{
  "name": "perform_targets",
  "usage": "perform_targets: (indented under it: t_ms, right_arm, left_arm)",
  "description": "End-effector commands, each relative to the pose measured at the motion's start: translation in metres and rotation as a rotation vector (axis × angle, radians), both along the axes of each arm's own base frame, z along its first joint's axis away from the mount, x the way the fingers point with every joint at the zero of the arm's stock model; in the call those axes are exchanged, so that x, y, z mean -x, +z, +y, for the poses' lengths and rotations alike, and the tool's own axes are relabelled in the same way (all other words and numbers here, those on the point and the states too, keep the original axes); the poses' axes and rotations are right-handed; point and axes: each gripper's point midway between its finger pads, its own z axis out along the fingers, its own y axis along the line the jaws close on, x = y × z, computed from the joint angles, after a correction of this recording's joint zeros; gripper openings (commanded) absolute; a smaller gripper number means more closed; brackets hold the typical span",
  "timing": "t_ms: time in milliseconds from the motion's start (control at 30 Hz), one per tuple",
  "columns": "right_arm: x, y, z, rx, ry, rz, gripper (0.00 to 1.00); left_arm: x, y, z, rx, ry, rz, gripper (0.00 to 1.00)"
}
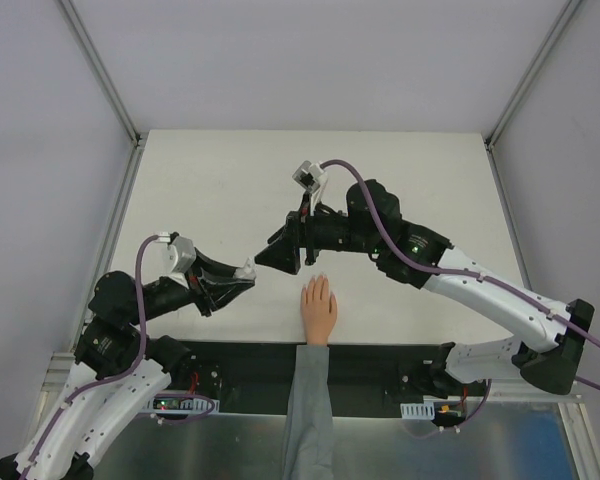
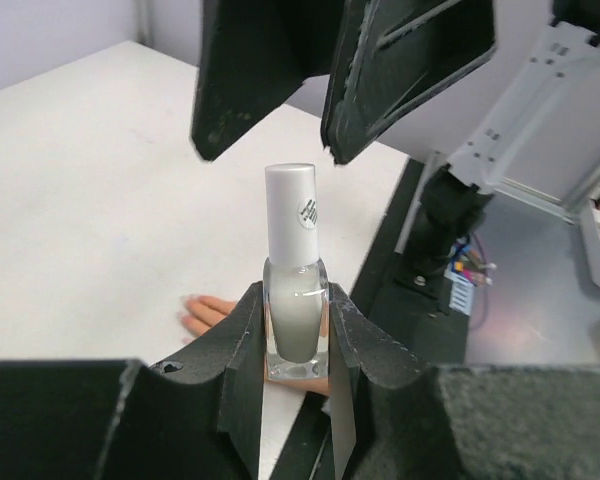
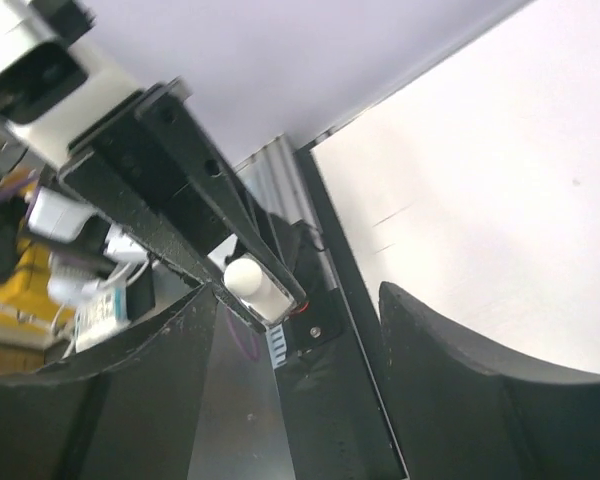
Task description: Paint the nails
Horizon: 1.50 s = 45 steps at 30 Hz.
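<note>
1. The nails are the tiny pink tips on the peach hand. From the top view they are too small to make out.
2. The peach hand lies flat on the white table, palm down. Its fingers are close together and point away from the arm bases. Its grey sleeve runs back over the near edge, btwn the 2 arms.
3. Nothing touches the peach hand. Both grippers are up over the table, near its fingertips.
4. The left gripper is closed tight on a small bottle of pale polish. Its 2 black fingers pinch the glass low down, 1 on each side. The bottle looks upright in the left wrist view.
5. The bottle has a tall white cap w/ a little round sticker near the top. The cap is on.
6. The right gripper is wide open and holds nothing. Its 2 fingers sit just past the top of the cap, 1 to each side, w/ a gap btwn them. They don't touch the cap.
7. In the right wrist view the cap shows as a white round end btwn the left gripper's fingers. The right gripper's own 2 fingers stand far apart at the bottom of that view.
8. From the top, the 2 grippers come nearly tip to tip, a bit left of the peach hand and just beyond it.
9. A purple cable runs along each arm.
</note>
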Motion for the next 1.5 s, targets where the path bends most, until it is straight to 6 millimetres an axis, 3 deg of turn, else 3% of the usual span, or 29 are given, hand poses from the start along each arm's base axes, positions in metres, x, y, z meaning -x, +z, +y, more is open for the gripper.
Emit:
perform_targets:
  t_ms: [0,233,400,533,567,633,700,733,767,800,833,867,900,967,1100,1233,1300,1333,1433,1467]
  right_arm:
    - [-0.014,0.014,-0.003,0.017,-0.178,0.053,0.69]
    - [-0.018,0.012,0.028,0.035,-0.201,0.05,0.66]
    - [-0.022,0.006,0.044,0.05,-0.226,0.067,0.54]
    - [-0.024,0.006,0.051,0.049,-0.241,0.083,0.37]
    - [-0.023,0.007,0.053,0.047,-0.236,0.085,0.25]
    - [-0.021,0.005,0.054,0.053,-0.226,0.086,0.09]
    - [-0.019,0.0,0.053,0.063,-0.216,0.084,0.01]
    - [-0.01,0.002,0.055,0.057,-0.138,0.029,0.01]
    - [-0.004,0.009,0.052,0.034,-0.065,-0.017,0.01]
    - [0.008,0.001,0.049,0.029,0.049,-0.058,0.01]
    - [0.063,0.018,0.037,-0.095,0.437,-0.124,0.0]
    - [0.093,0.031,0.016,-0.197,0.634,-0.224,0.0]
    - [0.102,0.019,0.008,-0.209,0.701,-0.207,0.0]
    - [0.109,0.021,-0.001,-0.205,0.794,-0.134,0.0]
    - [0.1,0.019,0.003,-0.21,0.711,-0.16,0.0]
    - [0.074,0.022,0.012,-0.2,0.496,-0.155,0.02]
    - [0.061,0.025,0.016,-0.188,0.399,-0.11,0.16]
    - [0.049,0.021,0.019,-0.157,0.318,-0.084,0.35]
    - [0.018,0.017,0.02,-0.096,0.097,-0.01,0.55]
    - [0.009,0.02,0.018,-0.088,0.034,0.005,0.57]
  left_arm:
    - [-0.026,0.009,0.018,0.006,0.194,-0.079,0.0]
    - [-0.037,0.003,0.018,-0.025,0.22,-0.085,0.0]
    - [-0.038,0.001,0.016,-0.029,0.215,-0.081,0.0]
    - [-0.039,0.0,0.016,-0.021,0.22,-0.078,0.0]
    - [-0.039,-0.001,0.016,-0.019,0.225,-0.073,0.0]
    - [-0.04,0.0,0.017,-0.01,0.232,-0.07,0.0]
    - [-0.039,0.0,0.016,-0.004,0.223,-0.058,0.0]
    - [-0.037,0.001,0.014,-0.001,0.21,-0.055,0.0]
    - [-0.024,0.003,0.007,0.0,0.124,-0.065,0.0]
    - [-0.01,0.008,0.001,0.004,0.04,-0.077,0.0]
    - [0.005,0.012,-0.007,0.004,-0.071,-0.085,0.0]
    - [0.053,0.012,-0.015,-0.008,-0.365,-0.093,0.0]
    - [0.072,0.016,-0.016,0.011,-0.49,-0.018,0.0]
    - [0.08,0.015,-0.019,0.016,-0.608,0.034,0.0]
    - [0.055,0.003,-0.025,0.02,-0.46,0.07,0.0]
    - [0.026,0.004,-0.019,0.038,-0.231,0.019,0.0]
    - [0.014,-0.002,-0.014,0.022,-0.143,0.011,0.0]
    - [0.002,-0.002,-0.009,0.023,-0.057,0.007,0.0]
    - [-0.012,-0.009,-0.001,-0.016,0.041,0.001,0.0]
    - [-0.014,-0.009,0.002,-0.021,0.062,-0.004,0.0]
